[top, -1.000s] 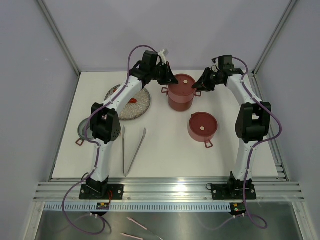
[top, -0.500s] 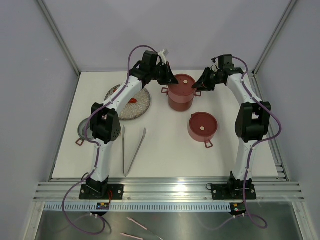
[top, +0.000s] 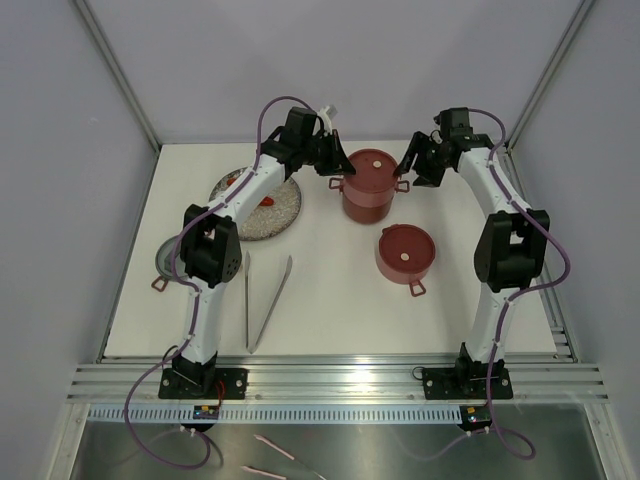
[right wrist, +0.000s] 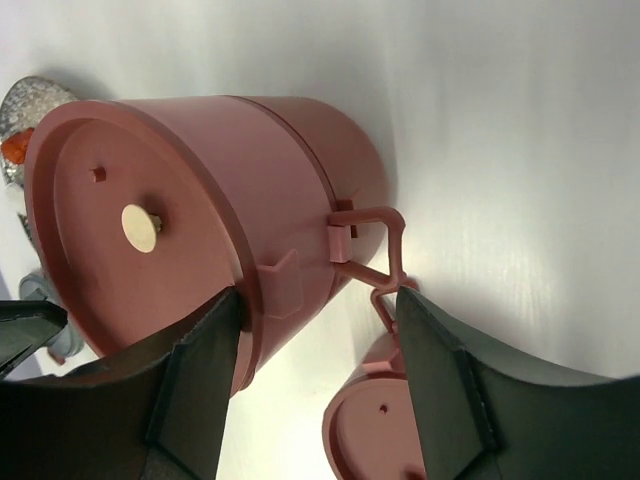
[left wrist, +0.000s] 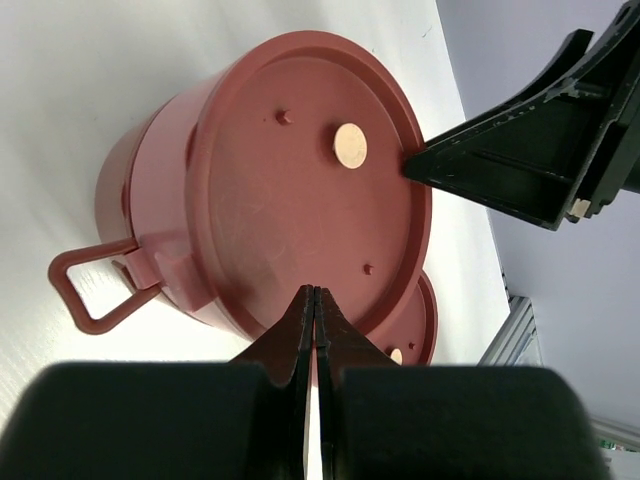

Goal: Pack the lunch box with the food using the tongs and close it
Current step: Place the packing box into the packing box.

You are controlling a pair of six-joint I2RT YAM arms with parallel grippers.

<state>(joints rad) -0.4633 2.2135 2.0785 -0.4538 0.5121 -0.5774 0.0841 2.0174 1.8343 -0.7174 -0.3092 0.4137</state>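
I saw the lunch box [top: 368, 190] stacked and lidded at the table's far middle. My left gripper [left wrist: 315, 300] was shut, its tips at the lid's [left wrist: 300, 180] rim. My right gripper [right wrist: 318, 300] stood open, fingers either side of the loop handle [right wrist: 375, 245], not gripping. A second lidded tier [top: 405, 252] sat nearer me. The tongs [top: 265, 300] lay by my left arm. Two red pieces [top: 266, 200] lay on the plate [top: 282, 212].

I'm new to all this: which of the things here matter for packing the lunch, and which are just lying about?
For the job: stacked red tins, lidded red tin, open tin at the left, tongs, red bites of food.
Just lying about: speckled plate under the food, pink strips at the very front.
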